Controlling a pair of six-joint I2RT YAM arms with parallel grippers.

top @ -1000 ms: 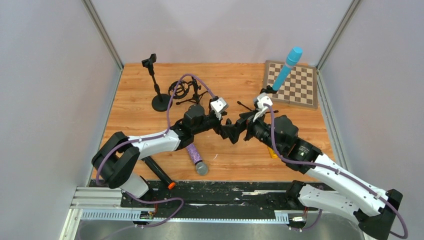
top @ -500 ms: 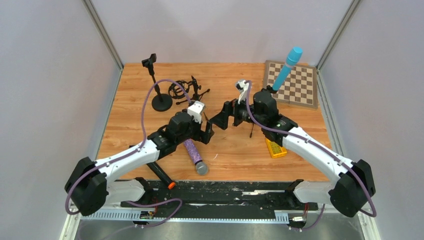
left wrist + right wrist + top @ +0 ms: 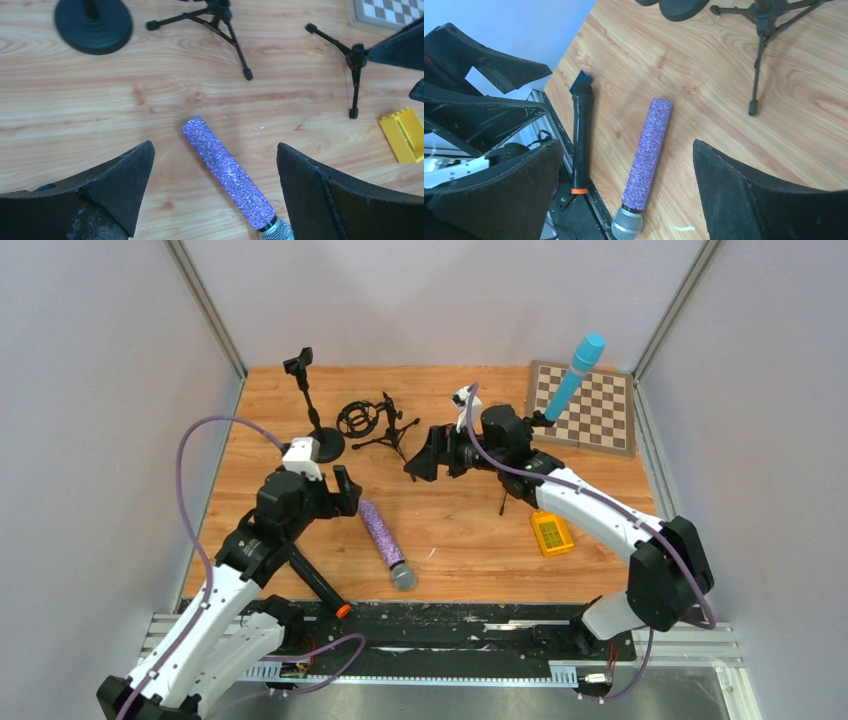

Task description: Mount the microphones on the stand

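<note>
Hanging wide open, the left gripper (image 3: 214, 148) frames the butt end of the purple microphone (image 3: 226, 171) between its two black fingers (image 3: 117, 187) without touching it. That microphone lies flat on the table (image 3: 470, 540), slanted, with its silver mesh head (image 3: 403, 577) toward the near edge. There is bare wood on both its sides, and a broad open stretch runs from it to the yellow brick (image 3: 551, 533).

Left of it, partly under the left arm, lies the black microphone (image 3: 580, 131). Its orange ring (image 3: 579, 191) hangs past the wood edge over the black rail (image 3: 460, 625), so there is little room on that side.

The right gripper (image 3: 418, 455) hovers over the back middle of the table, its jaws spread wide and holding nothing. It is just beside a leg of the ring-mount tripod (image 3: 385, 425). The round-base stand (image 3: 322, 445) rises upright a little further left, its clip (image 3: 298, 362) bare, near the table's left edge.

Behind the right arm, the light-blue microphone (image 3: 575, 375) sits tilted in the clip of a second tripod (image 3: 353, 60), its head leaning out over the chessboard (image 3: 600, 415) in the far right corner. Grey walls (image 3: 100, 440) close in the left, back and right edges.
</note>
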